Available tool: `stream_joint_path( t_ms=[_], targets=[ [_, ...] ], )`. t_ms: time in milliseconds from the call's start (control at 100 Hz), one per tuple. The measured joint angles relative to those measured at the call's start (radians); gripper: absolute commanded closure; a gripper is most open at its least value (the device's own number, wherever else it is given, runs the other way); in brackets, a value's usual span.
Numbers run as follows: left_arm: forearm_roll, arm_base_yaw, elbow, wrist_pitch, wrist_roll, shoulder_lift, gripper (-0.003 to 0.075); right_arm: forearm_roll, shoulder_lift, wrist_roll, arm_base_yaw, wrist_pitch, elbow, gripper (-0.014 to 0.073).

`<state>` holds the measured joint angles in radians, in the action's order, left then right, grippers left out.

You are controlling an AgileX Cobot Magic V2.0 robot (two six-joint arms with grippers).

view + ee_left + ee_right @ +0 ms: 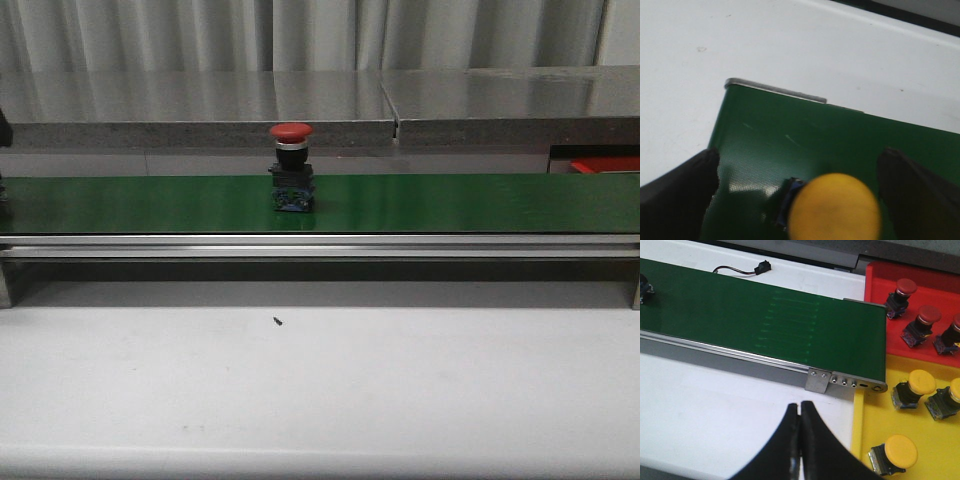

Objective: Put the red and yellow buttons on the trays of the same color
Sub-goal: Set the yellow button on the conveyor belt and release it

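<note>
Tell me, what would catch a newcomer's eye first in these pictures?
Probably the red button standing upright, alone on the long green belt. Next, the red tray and yellow tray at the belt's end, each already holding buttons of its own color. Last, a blurry yellow button between the left gripper's open fingers.

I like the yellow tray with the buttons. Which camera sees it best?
The right wrist view shows the yellow tray best, with yellow buttons on it, beside the red tray. The front view shows only a sliver of red tray at the far right, no yellow one; the left wrist view shows no tray.
</note>
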<state>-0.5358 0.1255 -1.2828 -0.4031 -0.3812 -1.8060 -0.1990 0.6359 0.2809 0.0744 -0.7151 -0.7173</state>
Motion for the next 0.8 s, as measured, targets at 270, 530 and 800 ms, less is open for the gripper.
stream_joint_path(
  t_ms=[270, 530, 800],
  targets=[
    [0.0, -0.066, 0.0, 0.0, -0.041, 0.139, 0.0069, 0.0, 0.0, 0.0, 0.0, 0.0, 0.0, 0.0711],
    [0.019, -0.106, 0.066, -0.029, -0.067, 0.337, 0.0069, 0.0, 0.0, 0.0, 0.0, 0.0, 0.0, 0.0711],
    [0.019, -0.124, 0.326, 0.012, -0.075, 0.649, 0.0069, 0.0, 0.0, 0.0, 0.0, 0.0, 0.0, 0.0711]
  ],
)
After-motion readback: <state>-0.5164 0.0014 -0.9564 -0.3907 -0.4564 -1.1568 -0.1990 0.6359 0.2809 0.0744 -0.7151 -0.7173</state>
